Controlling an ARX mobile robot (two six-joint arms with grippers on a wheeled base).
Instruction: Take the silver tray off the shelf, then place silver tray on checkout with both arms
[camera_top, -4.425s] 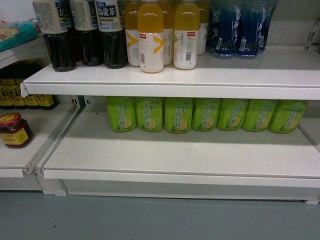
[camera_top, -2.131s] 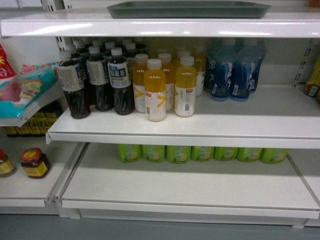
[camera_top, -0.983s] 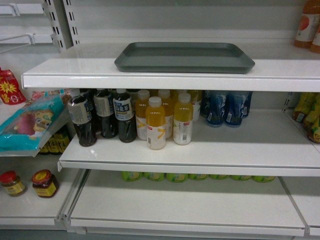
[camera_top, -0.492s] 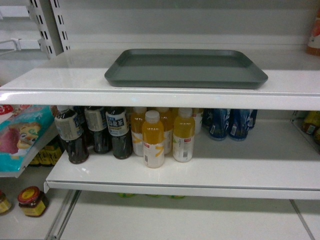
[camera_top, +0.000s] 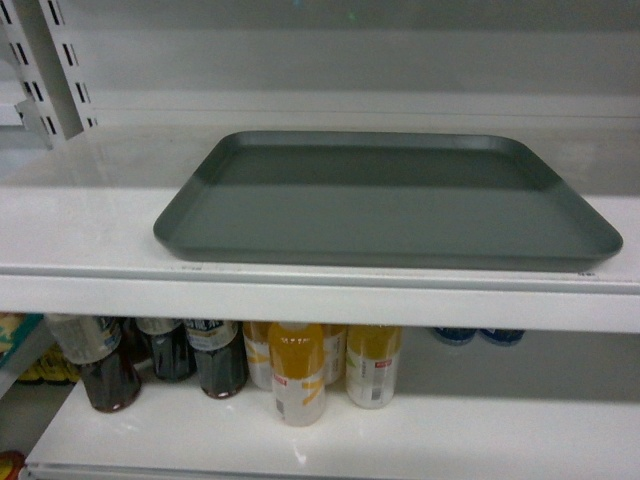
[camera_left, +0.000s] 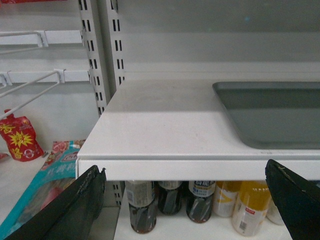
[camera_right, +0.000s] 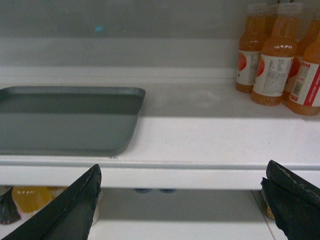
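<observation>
The dark grey-green tray (camera_top: 385, 205) lies flat and empty on the white shelf (camera_top: 300, 295), its near rim close to the shelf's front lip. In the left wrist view the tray's left end (camera_left: 272, 115) shows at the right, with my left gripper (camera_left: 185, 187) open and level with the shelf's lip (camera_left: 200, 170), in front of it. In the right wrist view the tray's right end (camera_right: 65, 120) shows at the left; my right gripper (camera_right: 182, 185) is open, holds nothing and hangs before the lip (camera_right: 175, 176). Neither gripper appears in the head view. The checkout is out of view.
Dark tea bottles (camera_top: 165, 350) and yellow juice bottles (camera_top: 298, 372) stand on the board below. Orange drink bottles (camera_right: 280, 60) stand on the tray's shelf to its right. A slotted upright (camera_left: 102, 55) and snack bags (camera_left: 47, 175) are at the left.
The head view has risen and closed in: the tray's shelf came down from the top edge to the middle of the picture and looks larger. The lowest board has mostly dropped out of view.
</observation>
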